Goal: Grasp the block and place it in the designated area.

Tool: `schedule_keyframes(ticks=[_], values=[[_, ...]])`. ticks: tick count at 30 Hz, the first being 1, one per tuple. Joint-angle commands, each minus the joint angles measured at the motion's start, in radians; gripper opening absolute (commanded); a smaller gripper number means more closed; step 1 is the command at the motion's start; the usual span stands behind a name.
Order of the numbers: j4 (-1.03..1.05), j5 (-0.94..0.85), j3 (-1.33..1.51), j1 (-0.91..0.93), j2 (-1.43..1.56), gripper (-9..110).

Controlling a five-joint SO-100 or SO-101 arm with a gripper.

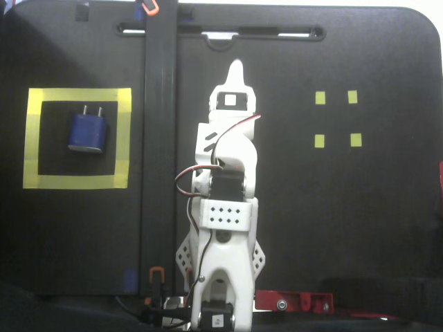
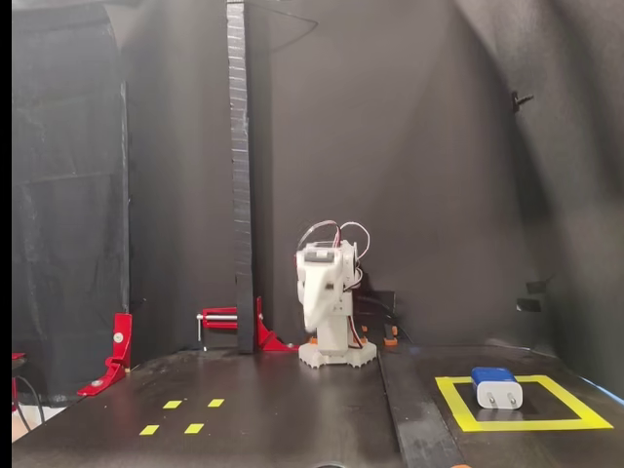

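Block (image 1: 86, 132) lies at left of the top-down fixed view, inside the designated area (image 1: 76, 182), wholly on the black interior and clear of the yellow tape on all sides. It sits a little toward the upper right of the square, prongs (image 1: 91, 109) pointing to the top of the frame. In the low fixed view the block (image 2: 496, 387) rests flat at lower right, within the yellow frame (image 2: 458, 403), prongs facing the camera.

Arm (image 1: 227, 207) is folded at frame centre, well apart from the block. Gripper (image 1: 237, 69) points to the top of the frame, nothing in it; only a single pale tip shows, so I cannot tell whether the jaws are spread or pressed together. In the low view the arm (image 2: 327, 302) sits hunched at the back of the worktop (image 2: 273, 409), gripper not readable.

Four small yellow tape squares (image 1: 337, 119) at right, nothing on them.

Judgement: placement looks done; block already in the square.

Handling, as a judgement: a rigid plastic charger plug, light, smooth rounded shell, likely slippery under hard pads. Best taken across the two long flat sides at mid-body, jaws square to them. Avoid the prongs: thin, poor purchase, and the body would swing. Rounded corners could squirt out of an off-centre pinch.
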Motion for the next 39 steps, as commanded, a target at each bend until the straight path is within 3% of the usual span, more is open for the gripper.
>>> schedule_keyframes(ticks=[1,11,39], values=[[0.060,-0.006,0.005,-0.011,0.009,0],[0.253,-0.006,0.006,-0.043,0.011,0],[0.253,-0.006,0.006,-0.044,0.011,0]])
